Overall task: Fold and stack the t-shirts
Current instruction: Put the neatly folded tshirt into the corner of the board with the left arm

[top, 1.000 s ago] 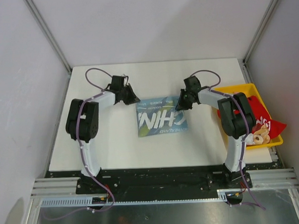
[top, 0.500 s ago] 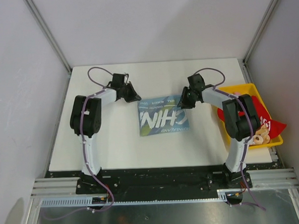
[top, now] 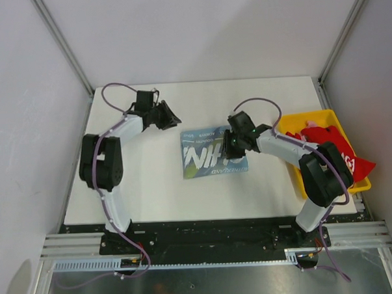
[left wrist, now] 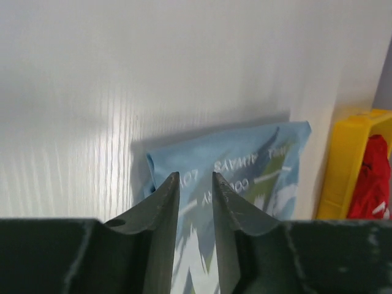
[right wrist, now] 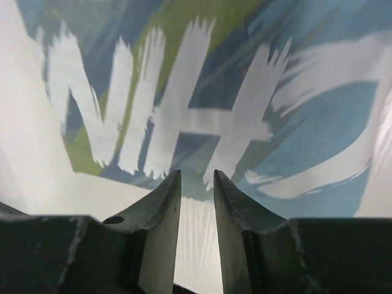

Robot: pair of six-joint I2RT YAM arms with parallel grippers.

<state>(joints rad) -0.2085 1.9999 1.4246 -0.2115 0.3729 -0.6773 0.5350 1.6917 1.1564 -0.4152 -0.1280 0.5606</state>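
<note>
The light blue t-shirt (top: 208, 161) lies folded into a flat rectangle at the middle of the desk (top: 139, 182). Its white lettering faces up and its long side runs left to right across the top view.

The right hand (top: 230, 144) hangs over the right part of the shirt. In its wrist view the fingers stand a narrow gap apart, with nothing between them and the lettering spread just beyond the tips. The left hand (top: 170, 117) sits off the cloth, toward the upper left of the shirt's far left corner. Its fingers are likewise parted a little and hold nothing, and its wrist view looks down the desk at the shirt's folded edge.

The red t-shirt (top: 346, 150) lies crumpled in the yellow bin (top: 312, 114) at the right edge of the frame, spilling over the right rim. It is to the right of both hands and well apart from the left one. The right arm is nearer, so fetching the red shirt looks like its job.
</note>
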